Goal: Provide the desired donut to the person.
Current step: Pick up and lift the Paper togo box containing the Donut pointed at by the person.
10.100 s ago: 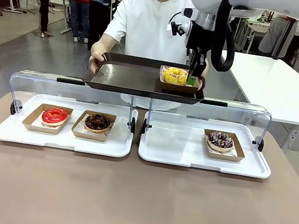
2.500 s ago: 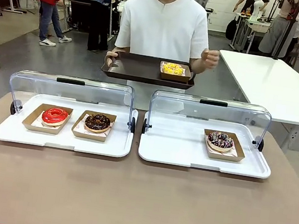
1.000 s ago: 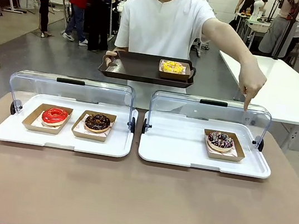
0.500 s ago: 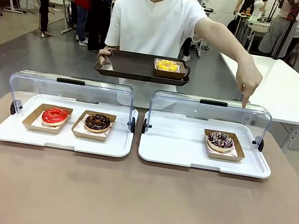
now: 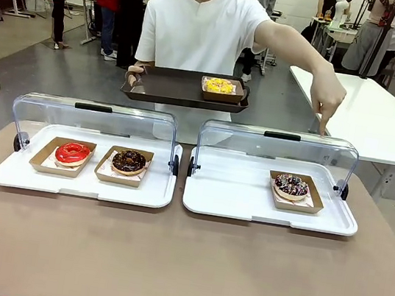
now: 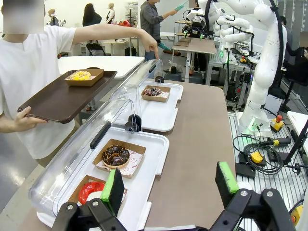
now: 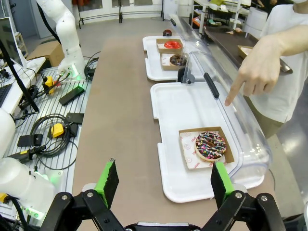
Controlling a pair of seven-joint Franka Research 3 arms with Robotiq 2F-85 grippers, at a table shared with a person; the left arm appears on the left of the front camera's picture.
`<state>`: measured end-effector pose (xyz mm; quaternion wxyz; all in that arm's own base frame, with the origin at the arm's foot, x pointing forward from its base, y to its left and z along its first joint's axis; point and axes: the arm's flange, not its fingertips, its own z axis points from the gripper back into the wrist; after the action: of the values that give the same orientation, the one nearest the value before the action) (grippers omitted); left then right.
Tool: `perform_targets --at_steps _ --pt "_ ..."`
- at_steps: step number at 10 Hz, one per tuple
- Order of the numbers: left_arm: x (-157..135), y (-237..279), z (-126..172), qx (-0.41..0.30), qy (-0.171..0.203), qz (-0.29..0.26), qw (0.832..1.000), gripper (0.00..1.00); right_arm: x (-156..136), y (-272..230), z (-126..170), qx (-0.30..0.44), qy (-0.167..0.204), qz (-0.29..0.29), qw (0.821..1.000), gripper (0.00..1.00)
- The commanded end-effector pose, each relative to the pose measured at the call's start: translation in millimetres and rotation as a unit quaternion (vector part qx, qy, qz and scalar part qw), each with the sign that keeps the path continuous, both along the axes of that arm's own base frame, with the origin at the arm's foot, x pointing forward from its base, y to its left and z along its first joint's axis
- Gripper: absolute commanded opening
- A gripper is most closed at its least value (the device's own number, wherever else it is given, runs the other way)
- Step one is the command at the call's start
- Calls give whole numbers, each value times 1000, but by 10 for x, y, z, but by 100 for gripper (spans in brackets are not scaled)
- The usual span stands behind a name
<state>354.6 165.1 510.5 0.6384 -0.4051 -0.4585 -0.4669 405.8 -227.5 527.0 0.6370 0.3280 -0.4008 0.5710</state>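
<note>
Since the table (image 5: 180, 264) lies between me and the person (image 5: 199, 37), who holds a brown tray (image 5: 165, 87) and points a hand (image 5: 329, 101) down over the right-hand white case (image 5: 227, 197), I take picking the wanted donut as the step in hand. The case's clear cover (image 5: 257, 146) stands raised along the far edge, so the near side looks open. I should come in from my side and from above, clear of the cover and of that pointing finger. The left-hand case (image 5: 29, 179), with its red donut (image 5: 72, 151) and plain chocolate donut (image 5: 129, 160), is not what is pointed at, so I leave it alone. The wanted thing, as I judge it, is the sprinkled chocolate donut (image 5: 291, 185). It sits in a shallow cardboard holder (image 5: 307, 203) toward the right end of the right-hand case, just below the finger. My right gripper (image 7: 164, 179) hangs over the table's near side, jaws spread wide and empty, with the donut ahead of it. It is the nearer one, so it should do the work. My left gripper (image 6: 169, 182) is likewise spread and empty and can wait. I would grasp the holder's rim rather than the icing, pinch gently and lift level. Then I would carry it to the bare part of the brown tray, beside the yellow donut (image 5: 219, 86) there.
</note>
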Motion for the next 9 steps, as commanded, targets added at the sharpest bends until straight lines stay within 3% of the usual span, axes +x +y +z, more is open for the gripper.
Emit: perform_targets --at_steps 1,4,6,9 --pt "-16 7 16 -3 -3 -1 1000 100 -1 -7 -2 1 0 -1 1000 100" --pt "-16 7 16 -3 -3 -1 1000 100 0 0 0 0 0 0 1000 100" --pt "-16 7 16 -3 -3 -1 1000 100 -47 358 231 -80 26 64 994 100" --pt "-16 7 16 -3 -3 -1 1000 100 -28 1048 434 -144 118 136 973 100"
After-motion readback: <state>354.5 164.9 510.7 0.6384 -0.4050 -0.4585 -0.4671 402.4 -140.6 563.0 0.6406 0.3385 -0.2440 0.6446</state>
